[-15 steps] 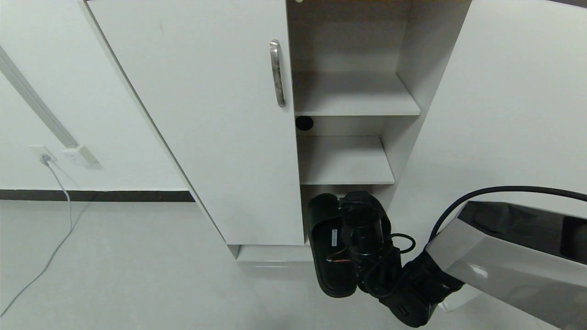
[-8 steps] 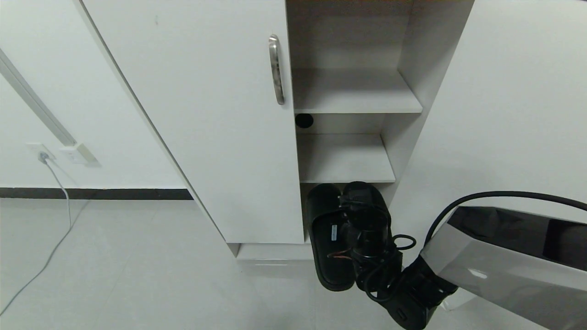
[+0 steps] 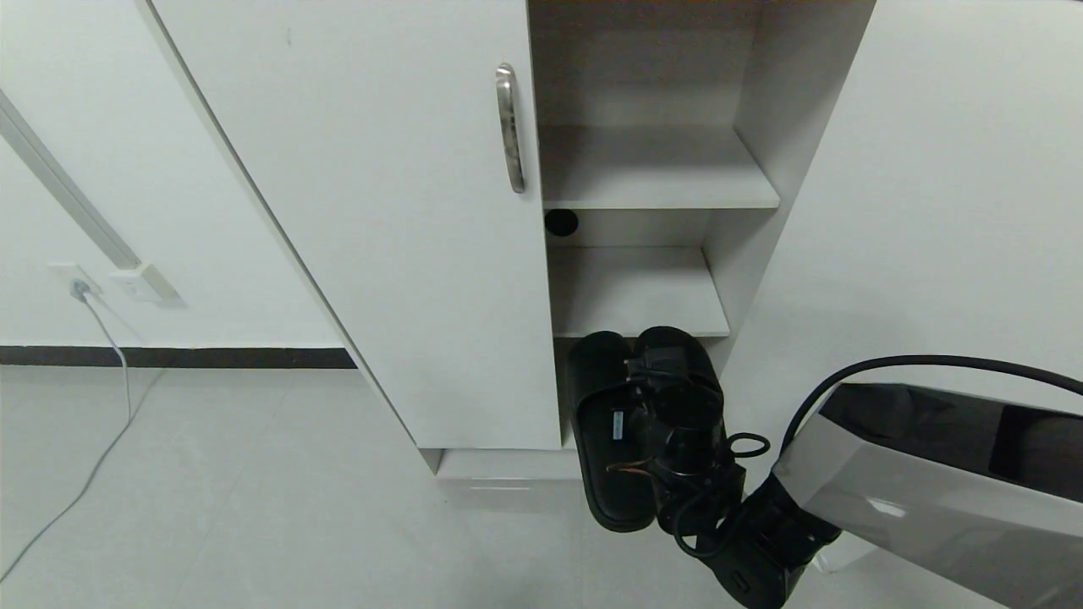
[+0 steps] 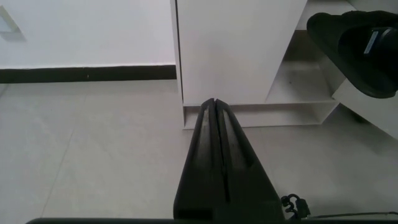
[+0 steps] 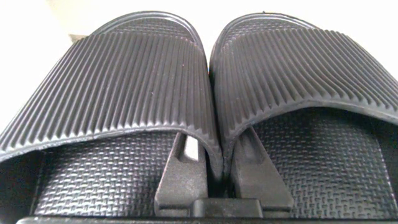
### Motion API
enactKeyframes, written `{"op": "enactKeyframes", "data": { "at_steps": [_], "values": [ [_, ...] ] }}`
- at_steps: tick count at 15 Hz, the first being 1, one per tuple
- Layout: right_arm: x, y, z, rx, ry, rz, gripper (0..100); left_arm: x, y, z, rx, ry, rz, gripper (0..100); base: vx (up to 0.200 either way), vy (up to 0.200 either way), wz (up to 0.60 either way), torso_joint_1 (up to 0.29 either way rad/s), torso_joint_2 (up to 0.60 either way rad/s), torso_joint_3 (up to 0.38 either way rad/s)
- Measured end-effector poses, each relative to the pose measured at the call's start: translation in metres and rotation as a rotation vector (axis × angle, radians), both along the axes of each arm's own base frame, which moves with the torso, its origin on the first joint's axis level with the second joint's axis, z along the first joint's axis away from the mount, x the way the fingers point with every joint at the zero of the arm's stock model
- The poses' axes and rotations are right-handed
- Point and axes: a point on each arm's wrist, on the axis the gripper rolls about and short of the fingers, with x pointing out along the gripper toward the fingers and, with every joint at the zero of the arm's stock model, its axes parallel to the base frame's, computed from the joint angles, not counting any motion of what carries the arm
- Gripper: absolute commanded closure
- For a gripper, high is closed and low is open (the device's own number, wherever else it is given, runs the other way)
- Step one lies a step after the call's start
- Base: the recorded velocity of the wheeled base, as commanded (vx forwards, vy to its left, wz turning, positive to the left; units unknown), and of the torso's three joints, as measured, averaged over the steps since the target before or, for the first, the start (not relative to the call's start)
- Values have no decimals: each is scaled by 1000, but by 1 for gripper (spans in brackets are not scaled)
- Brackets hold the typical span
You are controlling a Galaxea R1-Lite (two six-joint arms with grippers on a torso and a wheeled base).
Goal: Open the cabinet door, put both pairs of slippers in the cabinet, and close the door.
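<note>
The cabinet [image 3: 761, 101] stands with its right door [image 3: 931, 211] open. Within 1 s the black slippers [image 3: 613, 440] have advanced, toes now just outside the bottom compartment, their inner edges clamped together in the right gripper [image 5: 217, 174]. By the look of it, pair 1 is nearly placed.

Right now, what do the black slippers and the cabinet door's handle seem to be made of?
Slippers: probably soft rubber or foam with a matte black finish. The straps have moulded ribs and the footbed is pebbled.
Handle: likely metal with a brushed, silvery finish. It shows pale highlights along its curved bar.
</note>
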Motion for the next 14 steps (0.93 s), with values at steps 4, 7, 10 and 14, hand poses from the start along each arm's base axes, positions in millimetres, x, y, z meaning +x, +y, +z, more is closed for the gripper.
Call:
{"op": "enactKeyframes", "data": {
  "at_steps": [4,7,10,14],
  "values": [
    [4,-4,2,-18,-6,-24,100,0,0,0,0,1,0,100,200,0,0,0,0,2],
    [4,-5,4,-6,-20,-26,100,0,0,0,0,1,0,100,200,0,0,2,2,1],
    [5,-5,6,-4,-31,-28,100,0,0,0,-1,0,1,100,133,0,0,2,2,3],
    [10,-7,4,-19,-17,-35,100,0,0,0,-1,0,2,100,0,0,0,0,0,0]
  ]
}}
